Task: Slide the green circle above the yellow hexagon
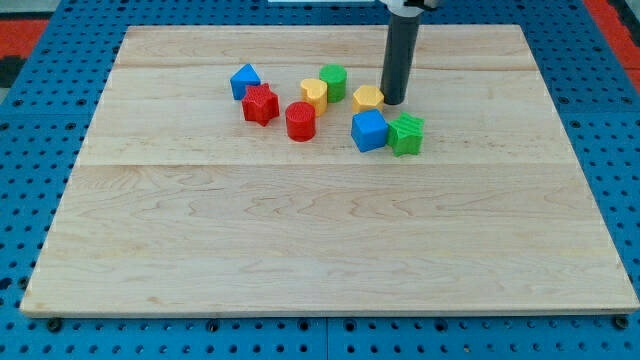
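The green circle stands near the board's top middle, touching a yellow block at its lower left. The yellow hexagon lies to the green circle's right and slightly lower. My tip rests right beside the yellow hexagon's right edge, touching or nearly touching it, and well to the right of the green circle. The dark rod rises from it to the view's top.
A blue cube and a green star sit just below the hexagon. A red cylinder, a red star and a blue block lie to the left. The wooden board lies on a blue perforated table.
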